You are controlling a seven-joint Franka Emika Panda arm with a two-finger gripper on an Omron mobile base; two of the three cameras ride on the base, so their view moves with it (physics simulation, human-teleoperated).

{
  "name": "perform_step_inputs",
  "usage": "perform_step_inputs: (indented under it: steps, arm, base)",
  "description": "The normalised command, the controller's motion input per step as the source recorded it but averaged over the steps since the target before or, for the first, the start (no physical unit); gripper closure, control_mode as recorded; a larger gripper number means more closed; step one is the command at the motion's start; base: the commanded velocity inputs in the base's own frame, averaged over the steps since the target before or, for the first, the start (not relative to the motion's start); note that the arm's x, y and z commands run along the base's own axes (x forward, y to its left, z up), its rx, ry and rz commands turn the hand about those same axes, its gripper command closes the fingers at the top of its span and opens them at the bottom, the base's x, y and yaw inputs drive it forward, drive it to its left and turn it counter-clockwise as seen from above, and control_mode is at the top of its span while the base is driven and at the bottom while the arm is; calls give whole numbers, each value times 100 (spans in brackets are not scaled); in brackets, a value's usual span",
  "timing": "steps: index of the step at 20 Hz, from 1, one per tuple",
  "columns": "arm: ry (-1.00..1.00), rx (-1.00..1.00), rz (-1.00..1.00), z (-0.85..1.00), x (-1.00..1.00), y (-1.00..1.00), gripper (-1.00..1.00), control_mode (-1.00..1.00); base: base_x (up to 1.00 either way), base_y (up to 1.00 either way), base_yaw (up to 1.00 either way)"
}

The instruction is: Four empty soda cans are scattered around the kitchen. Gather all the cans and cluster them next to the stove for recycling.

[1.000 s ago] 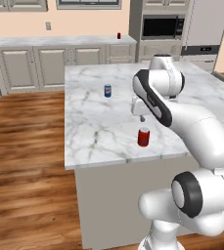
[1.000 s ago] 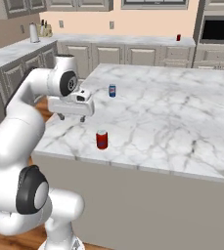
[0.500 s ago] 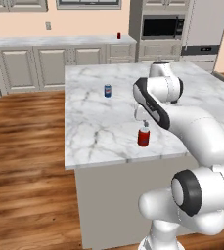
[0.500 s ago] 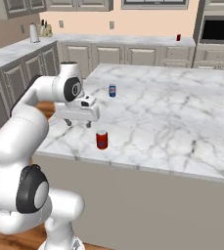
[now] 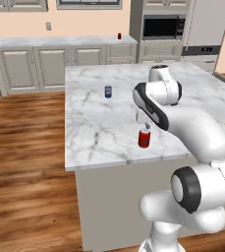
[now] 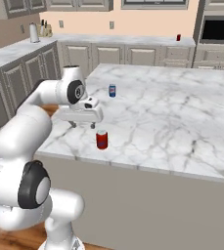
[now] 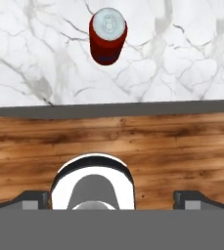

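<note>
1. My gripper (image 6: pixel 84 125) hangs over the floor just off the marble island's near edge, fingers pointing down and spread wide, pinching nothing.
2. From the hand camera, my two dark fingertips (image 7: pixel 196 197) stand far apart at the bottom, with only air between them.
3. A red soda can (image 6: pixel 101 139) stands upright on the island, close to its near edge, beyond and below my gripper on the side away from my base, not touching it.
4. In the hand view the red soda can (image 7: pixel 107 36) shows its silvery top with the pull tab; a dark patch sits on its side, but no writing on it can be read.
5. A blue soda can (image 5: pixel 108 91) stands upright farther in on the island, well apart from the red one; it carries a white band, too small to read.
6. Another red can (image 5: pixel 119 36) stands on the back counter (image 5: pixel 60 40) against the peach wall, far beyond the island.
7. A built-in microwave (image 5: pixel 163 27) sits in the tall cabinet beyond the island's far side; no lettering shows on it.
8. Wood floor (image 5: pixel 25 162) lies on the open side of the island.
</note>
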Motion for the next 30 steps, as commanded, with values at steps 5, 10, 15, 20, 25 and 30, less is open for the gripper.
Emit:
perform_step_inputs:
  steps: [5,10,15,20,25,30]
  arm:
    - [2,2,0,-8,25,-5,-100,-100]
    - [3,6,0,-14,17,0,-100,-100]
    - [4,3,0,-16,15,0,-100,-100]
    - [0,0,0,-15,24,0,-100,-100]
    - [0,2,0,-13,27,-3,-100,-100]
    - [0,2,0,-9,29,-4,-100,-100]
  base:
    - [0,0,0]
    - [0,0,0]
    - [0,0,0]
    - [0,0,0]
    - [0,0,0]
    - [0,0,0]
